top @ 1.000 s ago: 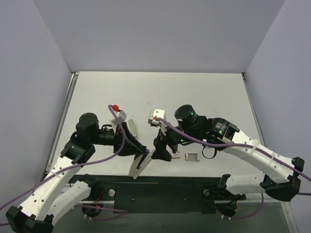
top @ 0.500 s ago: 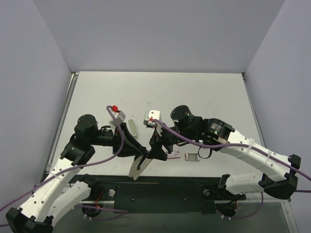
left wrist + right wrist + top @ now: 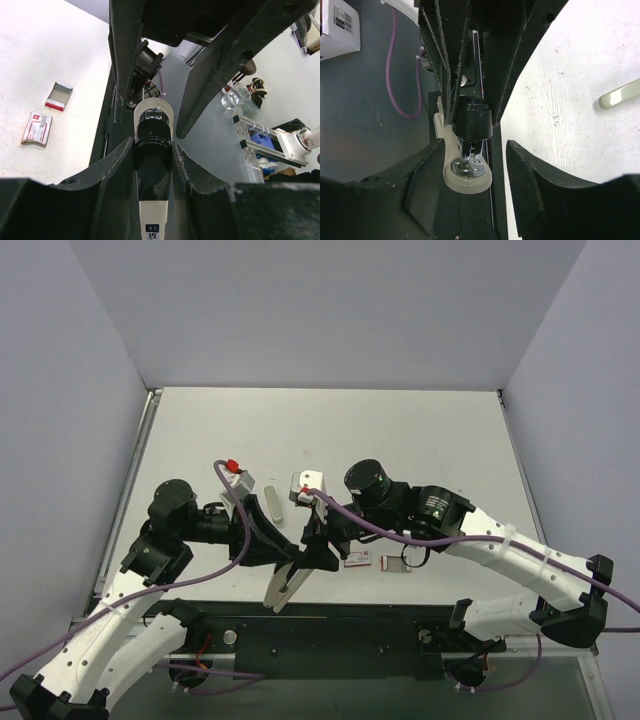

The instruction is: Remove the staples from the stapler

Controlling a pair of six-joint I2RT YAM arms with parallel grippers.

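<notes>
L hand clamps stapler at bench near edge. R hand, part-open, straddles its tip with gaps both sides, shifted left vs. earlier frame.

You can read little here. The label on the stapler and the barcode sticker on the white block are mostly blurred.

One stapler, one pale oblong piece, and two small boxes: a red-pink box and a clear-silver box.
</notes>
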